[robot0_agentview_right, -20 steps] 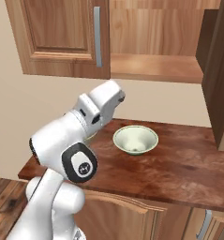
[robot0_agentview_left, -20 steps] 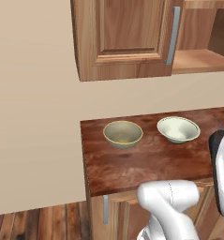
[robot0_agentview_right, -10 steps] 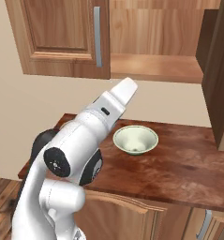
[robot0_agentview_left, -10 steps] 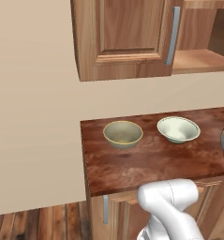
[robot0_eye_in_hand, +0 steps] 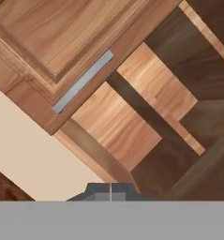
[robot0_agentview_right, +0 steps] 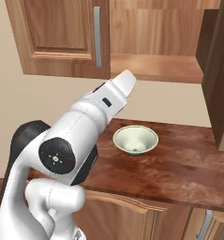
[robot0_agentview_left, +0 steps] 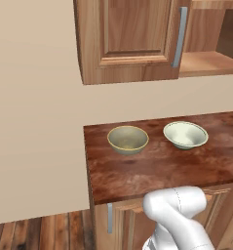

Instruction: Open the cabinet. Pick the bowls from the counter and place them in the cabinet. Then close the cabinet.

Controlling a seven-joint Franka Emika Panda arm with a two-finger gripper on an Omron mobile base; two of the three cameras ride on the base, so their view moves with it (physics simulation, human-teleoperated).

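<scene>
Cabinet [robot0_agentview_left: 132, 39]: wall-hung, medium-brown wood w/ raised-panel doors. Left door shut, long vertical grey bar handle [robot0_agentview_left: 179, 36] along its right edge. Right door [robot0_agentview_right: 219, 70] swung open, seen edge-on in right base view, so the wooden shelf [robot0_agentview_right: 155, 65] inside is bare to see.

Counter [robot0_agentview_left: 152, 171]: dark reddish-brown polished slab, thick front edge, right under the cabinet. Two bowls on it, near each other but apart. Olive-tan bowl [robot0_agentview_left: 128, 139] toward the left end, speckled inside. White-green bowl [robot0_agentview_left: 185, 135] wider, to its right, pale inside.

Left base view gives both bowls side by side plus the low base cabinet's short grey handle [robot0_agentview_left: 109, 218]. Right base view: white-green bowl [robot0_agentview_right: 135, 139] shows, arm across the counter's left part, forearm raised toward the cabinet opening.

Hand view, rolled diagonal: gripper [robot0_eye_in_hand: 110, 192] fingertips pressed together, nothing between them, pointing at the shut door's handle [robot0_eye_in_hand: 83, 82] and the open compartment w/ shelf beside it.
</scene>
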